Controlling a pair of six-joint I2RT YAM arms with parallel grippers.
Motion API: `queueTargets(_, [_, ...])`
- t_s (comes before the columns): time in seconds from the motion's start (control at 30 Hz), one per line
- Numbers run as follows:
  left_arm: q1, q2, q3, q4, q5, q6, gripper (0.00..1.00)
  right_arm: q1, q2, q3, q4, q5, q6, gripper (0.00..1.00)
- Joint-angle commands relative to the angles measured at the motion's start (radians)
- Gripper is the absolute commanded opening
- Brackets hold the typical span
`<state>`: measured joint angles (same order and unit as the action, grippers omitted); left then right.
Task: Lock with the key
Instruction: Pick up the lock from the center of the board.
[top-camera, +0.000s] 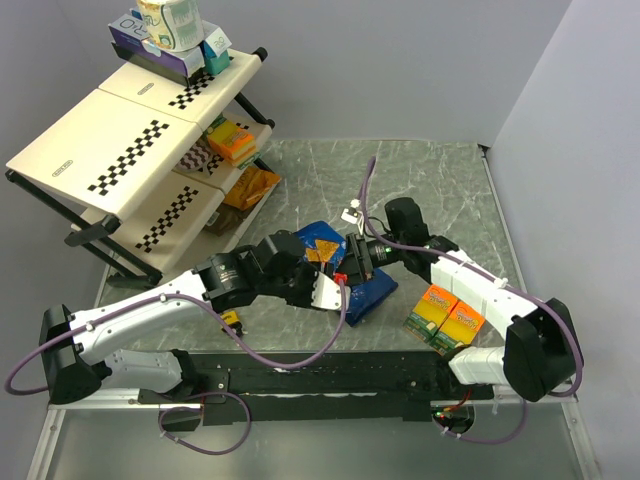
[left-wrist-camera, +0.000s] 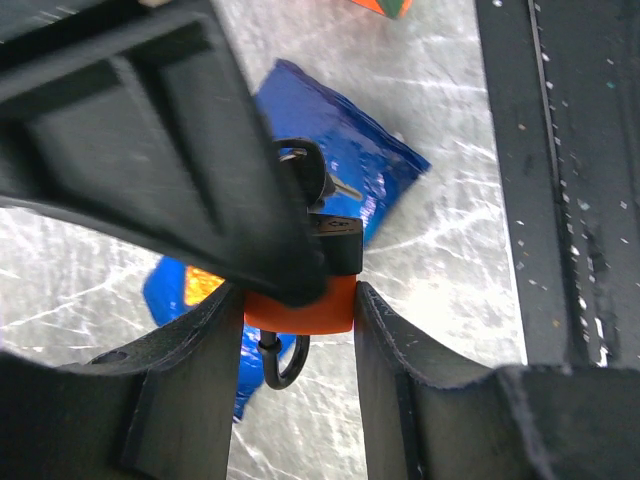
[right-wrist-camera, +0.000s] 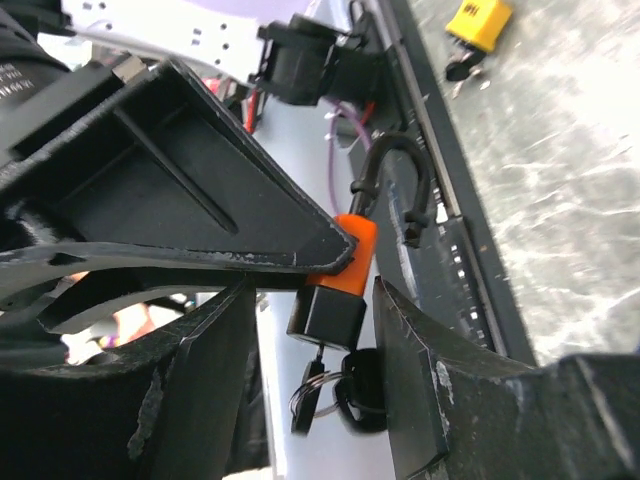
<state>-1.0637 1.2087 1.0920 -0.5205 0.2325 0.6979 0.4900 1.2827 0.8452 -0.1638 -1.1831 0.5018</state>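
Observation:
An orange padlock (left-wrist-camera: 300, 308) with a black base (right-wrist-camera: 330, 312) hangs above the table, and my left gripper (left-wrist-camera: 298, 335) is shut on its orange body. Its black shackle (right-wrist-camera: 395, 185) points away from my right gripper. A key (right-wrist-camera: 312, 395) sticks out of the base, and a ring carries a second black-headed key (right-wrist-camera: 362, 392). My right gripper (right-wrist-camera: 313, 292) straddles the base and the keys with its jaws apart. Its right finger (right-wrist-camera: 425, 380) touches the black-headed key, while its left finger (right-wrist-camera: 200, 380) stands clear. In the top view both grippers meet at the padlock (top-camera: 340, 277).
A blue snack bag (top-camera: 375, 290) lies under the grippers. Two orange-and-green boxes (top-camera: 447, 315) sit to the right. A small yellow padlock (top-camera: 232, 320) with keys lies near the front rail. A slanted rack (top-camera: 130, 150) with groceries fills the far left.

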Motion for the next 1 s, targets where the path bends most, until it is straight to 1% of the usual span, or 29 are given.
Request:
queueTargets(0.0, [-0.007, -0.037, -0.003, 0.103, -0.016, 0.023, 0.17, 0.007, 0.003, -0.012, 0.061, -0.07, 0.037, 0.59])
queueTargets(0.1, [-0.007, -0.043, -0.006, 0.105, -0.018, 0.026, 0.17, 0.005, -0.008, -0.002, 0.009, -0.061, -0.002, 0.58])
queueTargets(0.23, [-0.007, -0.038, 0.006, 0.106, -0.018, 0.015, 0.18, 0.004, -0.008, -0.012, 0.046, -0.043, 0.036, 0.55])
queueTargets(0.3, [-0.007, -0.034, 0.012, 0.111, -0.021, 0.014, 0.18, 0.005, 0.007, -0.008, 0.073, -0.038, 0.069, 0.49])
queueTargets(0.33, [-0.008, -0.032, 0.014, 0.114, -0.022, 0.014, 0.18, 0.004, 0.012, -0.005, 0.073, -0.036, 0.072, 0.45])
queueTargets(0.4, [-0.007, -0.026, 0.017, 0.114, -0.032, 0.018, 0.18, 0.004, 0.024, 0.005, 0.075, -0.042, 0.084, 0.39])
queueTargets(0.5, [-0.008, -0.024, 0.014, 0.119, -0.05, 0.023, 0.19, 0.002, 0.03, 0.009, 0.072, -0.043, 0.089, 0.28])
queueTargets(0.53, [-0.009, -0.024, 0.014, 0.119, -0.055, 0.028, 0.19, 0.002, 0.03, 0.011, 0.075, -0.043, 0.089, 0.19])
queueTargets(0.6, [-0.01, -0.026, 0.009, 0.114, -0.061, 0.031, 0.23, -0.005, 0.029, 0.008, 0.075, -0.039, 0.09, 0.1])
queueTargets(0.63, [-0.009, -0.028, 0.009, 0.102, -0.064, 0.034, 0.25, -0.011, 0.029, 0.008, 0.07, -0.036, 0.089, 0.0])
queueTargets(0.73, [-0.009, -0.034, 0.016, 0.068, -0.065, 0.04, 0.4, -0.042, 0.026, 0.014, 0.06, -0.036, 0.081, 0.0])
queueTargets(0.77, [-0.009, -0.035, 0.019, 0.039, -0.076, 0.037, 0.6, -0.05, 0.024, 0.012, 0.064, -0.039, 0.084, 0.0])
queueTargets(0.87, [-0.002, -0.034, 0.058, -0.048, -0.084, -0.012, 0.87, -0.083, -0.008, 0.0, 0.084, -0.052, 0.083, 0.0])
queueTargets(0.9, [0.023, -0.035, 0.069, -0.073, -0.056, -0.018, 0.99, -0.09, -0.016, -0.001, 0.081, -0.056, 0.072, 0.0])
queueTargets(0.93, [0.04, -0.041, 0.078, -0.091, -0.026, -0.035, 0.99, -0.1, -0.023, -0.003, 0.076, -0.07, 0.06, 0.0])
queueTargets(0.97, [0.063, -0.049, 0.092, -0.113, 0.041, -0.044, 0.96, -0.103, -0.042, 0.005, 0.045, -0.073, 0.017, 0.0])
